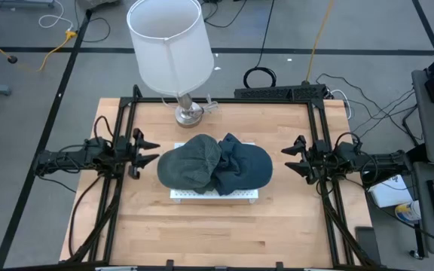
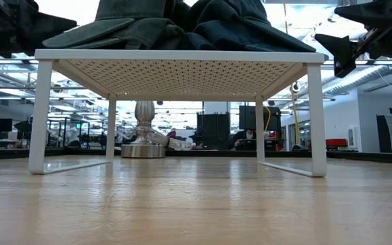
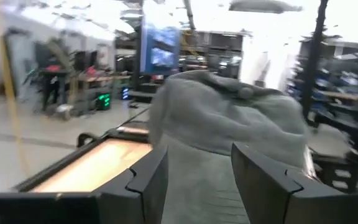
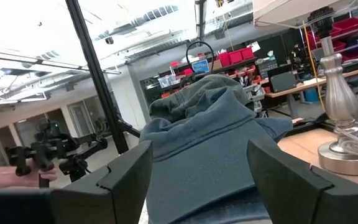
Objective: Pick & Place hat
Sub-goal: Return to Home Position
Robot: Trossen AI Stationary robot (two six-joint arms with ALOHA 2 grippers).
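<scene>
Two caps lie on a white perforated rack (image 1: 179, 194) in the middle of the table. The grey-green cap (image 1: 188, 163) sits toward the table's left, the dark blue cap (image 1: 244, 168) toward the right, and the two overlap in the middle. In the low view both caps (image 2: 182, 27) rest on the rack top (image 2: 175, 54). My left gripper (image 1: 151, 153) hovers open just left of the grey-green cap (image 3: 222, 112). My right gripper (image 1: 288, 158) hovers open just right of the blue cap (image 4: 204, 143). Neither touches a cap.
A lamp with a white shade (image 1: 168, 45) and a metal base (image 1: 188, 113) stands at the table's far edge behind the rack. Black frame rails (image 1: 123, 135) run along the table's left and right sides. Bare wood (image 1: 217, 233) lies near the front edge.
</scene>
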